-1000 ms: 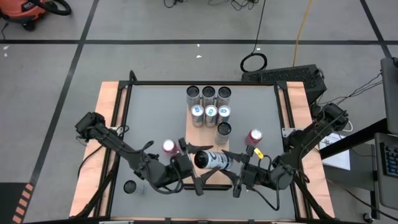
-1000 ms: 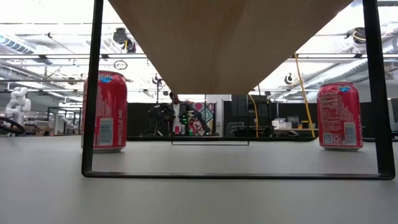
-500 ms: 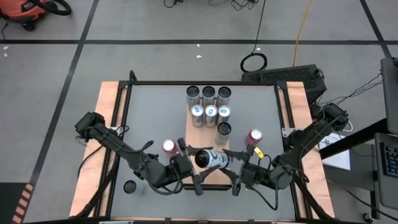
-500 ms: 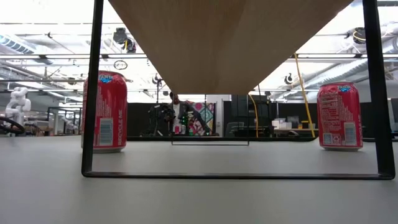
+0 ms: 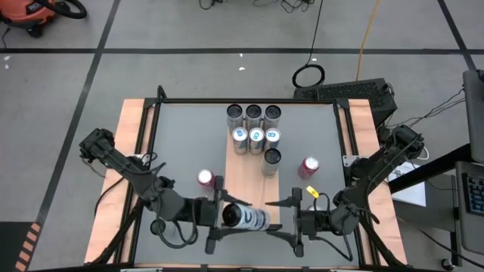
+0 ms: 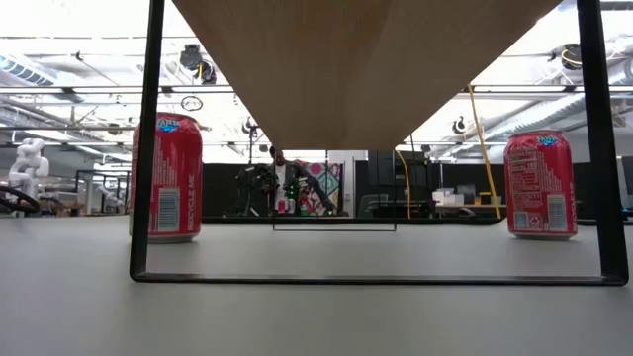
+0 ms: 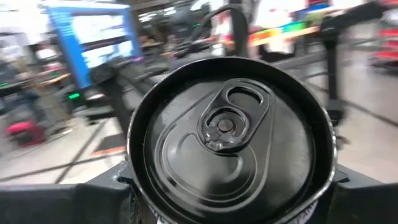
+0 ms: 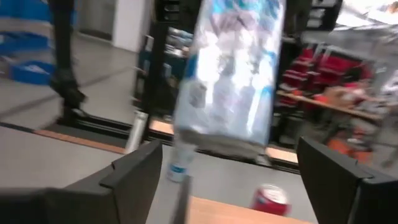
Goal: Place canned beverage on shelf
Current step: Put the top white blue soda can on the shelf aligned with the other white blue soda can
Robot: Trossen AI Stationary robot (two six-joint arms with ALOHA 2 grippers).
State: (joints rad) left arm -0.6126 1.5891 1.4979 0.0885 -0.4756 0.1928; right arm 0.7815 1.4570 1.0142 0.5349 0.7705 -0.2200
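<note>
Over table, high view: left gripper (image 5: 214,224) clamped on black-topped can (image 5: 243,218), lying sideways near shelf (image 5: 247,181) front end; right gripper (image 5: 296,221) spread wide, empty, just beside. Seven cans at shelf's far end.

Low view: two red cans (image 6: 166,178) on tabletop, either side of shelf frame. Print too small to read.

Left wrist view: can lid filled frame, tab visible.

Right wrist view: pale blue-white label, writing blurred.

Risk, my guess: can set down tilted could roll off the board.
</note>
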